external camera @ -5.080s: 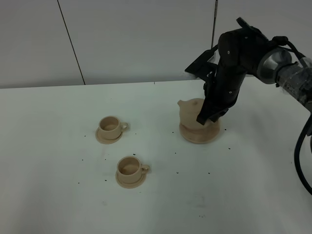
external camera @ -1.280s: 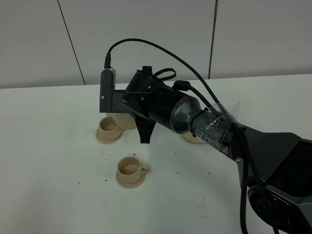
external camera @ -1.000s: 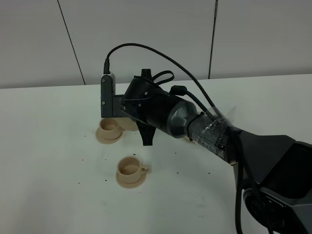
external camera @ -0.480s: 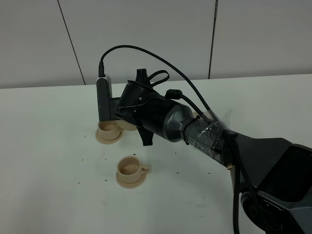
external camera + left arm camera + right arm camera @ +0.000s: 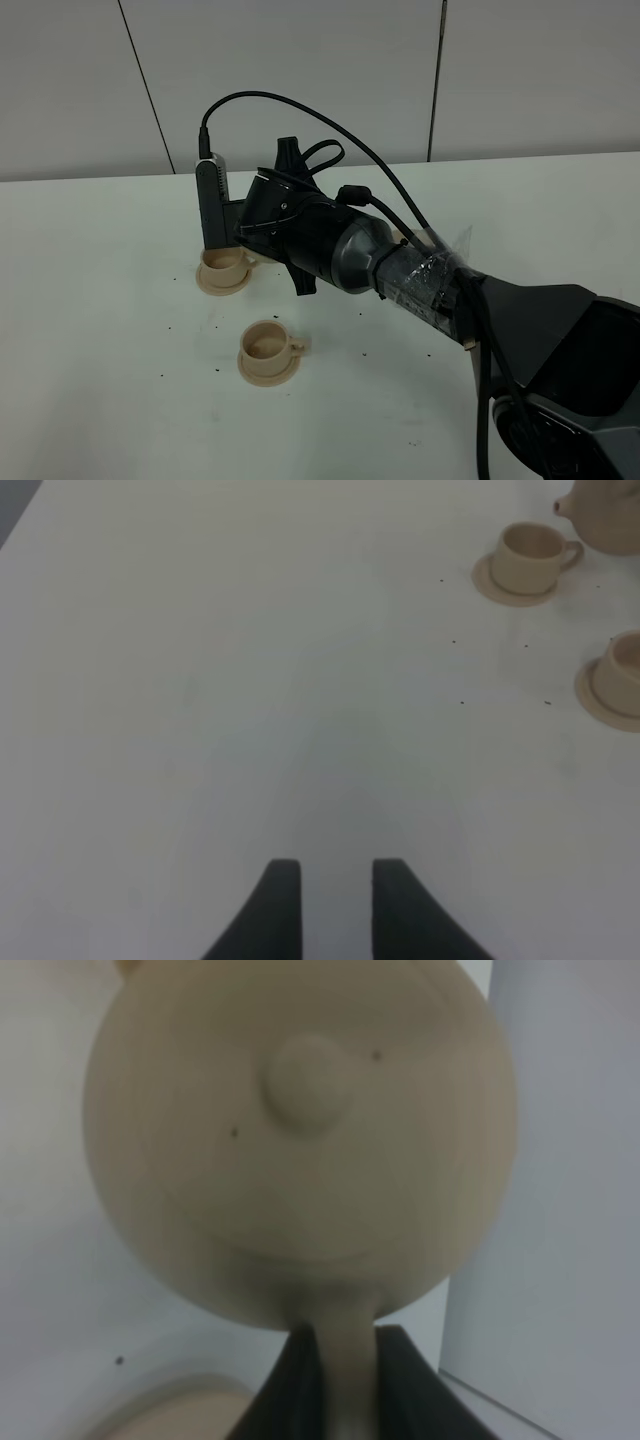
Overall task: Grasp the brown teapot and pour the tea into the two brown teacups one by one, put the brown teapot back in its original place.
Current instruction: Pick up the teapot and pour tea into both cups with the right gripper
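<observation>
Right claw [image 5: 335, 1375] closed on teapot [image 5: 300, 1140] handle, pot just beside farther teacup [image 5: 528, 555]. Risk: tilt too quick or spout off-centre, tea spills on table [image 5: 100, 380] nr this cup.

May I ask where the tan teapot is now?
The round matte tan teapot is held in the right gripper, left of centre in the high view, beside the farther tan teacup.

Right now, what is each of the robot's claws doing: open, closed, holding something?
Left gripper: slightly open, holding nothing.
Right gripper: closed on the handle of the brown teapot.
</observation>
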Motion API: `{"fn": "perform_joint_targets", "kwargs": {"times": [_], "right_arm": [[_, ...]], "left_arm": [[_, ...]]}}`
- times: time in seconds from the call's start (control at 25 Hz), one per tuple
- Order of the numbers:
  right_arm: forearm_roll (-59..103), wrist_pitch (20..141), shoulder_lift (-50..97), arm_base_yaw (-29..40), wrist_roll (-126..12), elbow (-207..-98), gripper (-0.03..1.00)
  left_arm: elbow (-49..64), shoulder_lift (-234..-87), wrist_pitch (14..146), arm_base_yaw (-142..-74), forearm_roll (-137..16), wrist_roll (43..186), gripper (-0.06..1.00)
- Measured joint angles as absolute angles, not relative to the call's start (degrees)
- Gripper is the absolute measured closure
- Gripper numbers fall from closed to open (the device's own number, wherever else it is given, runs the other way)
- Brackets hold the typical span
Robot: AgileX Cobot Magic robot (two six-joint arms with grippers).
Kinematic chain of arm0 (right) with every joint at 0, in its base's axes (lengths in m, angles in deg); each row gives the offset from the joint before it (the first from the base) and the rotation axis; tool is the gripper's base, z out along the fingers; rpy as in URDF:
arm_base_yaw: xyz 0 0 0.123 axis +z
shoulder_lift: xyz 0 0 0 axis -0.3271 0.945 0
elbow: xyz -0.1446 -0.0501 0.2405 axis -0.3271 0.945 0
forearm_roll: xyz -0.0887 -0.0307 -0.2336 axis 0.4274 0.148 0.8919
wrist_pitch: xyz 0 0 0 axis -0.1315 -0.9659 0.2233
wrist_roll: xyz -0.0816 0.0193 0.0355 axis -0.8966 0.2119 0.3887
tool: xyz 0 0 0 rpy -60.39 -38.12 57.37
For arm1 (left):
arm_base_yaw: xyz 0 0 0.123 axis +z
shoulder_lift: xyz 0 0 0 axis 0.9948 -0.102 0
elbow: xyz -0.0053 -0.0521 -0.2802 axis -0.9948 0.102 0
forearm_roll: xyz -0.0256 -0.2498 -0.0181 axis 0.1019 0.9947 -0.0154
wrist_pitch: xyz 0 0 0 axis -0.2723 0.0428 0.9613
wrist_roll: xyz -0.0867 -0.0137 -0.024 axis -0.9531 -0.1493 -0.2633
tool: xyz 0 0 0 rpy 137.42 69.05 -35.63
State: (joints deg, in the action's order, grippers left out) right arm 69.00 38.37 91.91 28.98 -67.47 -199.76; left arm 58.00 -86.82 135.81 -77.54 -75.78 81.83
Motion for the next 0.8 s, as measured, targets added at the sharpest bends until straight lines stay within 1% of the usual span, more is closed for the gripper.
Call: {"fn": "perform_joint_targets", "kwargs": {"times": [0.8], "right_arm": [[70.5,39.5,91.9,29.2,-71.0,-199.8,0.88]], "left_arm": [[58.0,-86.8,135.8,-77.5,-75.8,81.9,0.70]]}}
